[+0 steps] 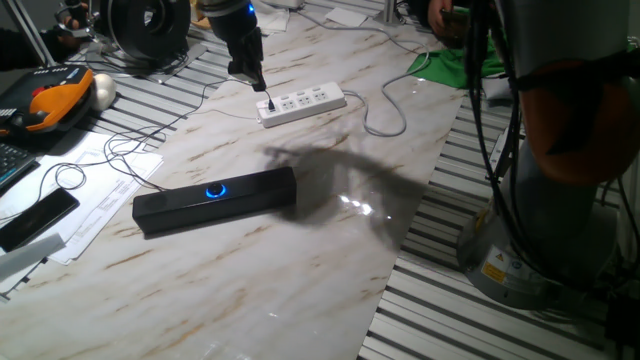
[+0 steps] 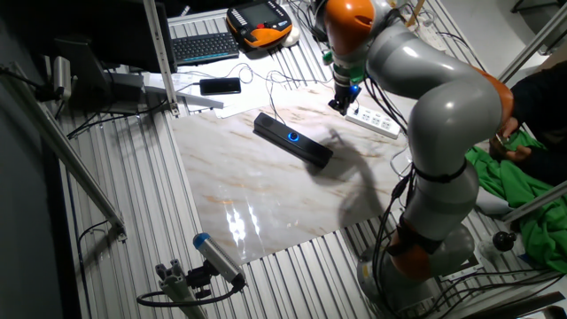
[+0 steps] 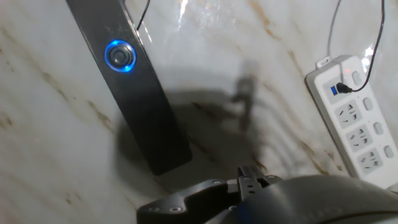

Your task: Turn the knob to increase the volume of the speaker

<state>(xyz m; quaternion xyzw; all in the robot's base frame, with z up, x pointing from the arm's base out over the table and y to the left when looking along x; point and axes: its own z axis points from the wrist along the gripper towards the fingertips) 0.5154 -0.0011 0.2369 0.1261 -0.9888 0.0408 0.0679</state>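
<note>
The long, slim black rectangular speaker (image 1: 214,200) lay flat on the marble-patterned tabletop (image 1: 300,290), toward its cluttered edge beside the loose white papers (image 1: 100,195). The small round knob with a glowing blue ring (image 1: 216,191) sat in the middle of the bar's upper face, untouched. The white plastic power strip (image 1: 302,103) rested near the far edge of the tabletop, well apart from the speaker, with a black plug and cable in one socket. The arm's dark two-finger gripper (image 1: 248,68) hung in the air above the end of the power strip, apart from the speaker, holding nothing; its fingers were shut. In the hand view the knob (image 3: 120,56) showed toward the upper left and the strip (image 3: 354,121) at the right. A flat black remote-like device (image 1: 35,218) lay on the papers.
</note>
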